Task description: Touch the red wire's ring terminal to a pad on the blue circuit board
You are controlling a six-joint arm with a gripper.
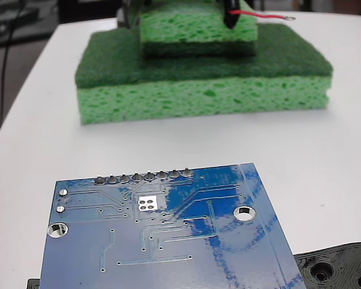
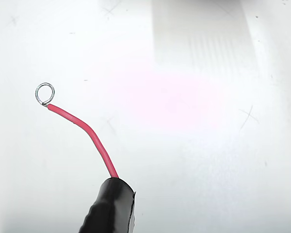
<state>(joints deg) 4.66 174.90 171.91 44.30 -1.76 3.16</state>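
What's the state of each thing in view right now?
red wire: bent, sticking out of its black sleeve, in the air.
ring terminal: over bare white table, touching nothing.
blue circuit board: flat on the table, trace side up.
pad: uncovered, not yet touched.
green sponges: two, stacked, the small one on top.
black plastic part: beside the board's right corner.
gripper: partly visible at the fixed view's top edge.

Gripper: cut off at the fixed view's top edge, so its jaw state cannot be told.
Blue circuit board (image 1: 168,241): bottom edge cut off, fixed view.
Black plastic part (image 1: 340,268): cropped at lower right.
Black sleeve (image 2: 109,208): runs off wrist view's bottom edge.
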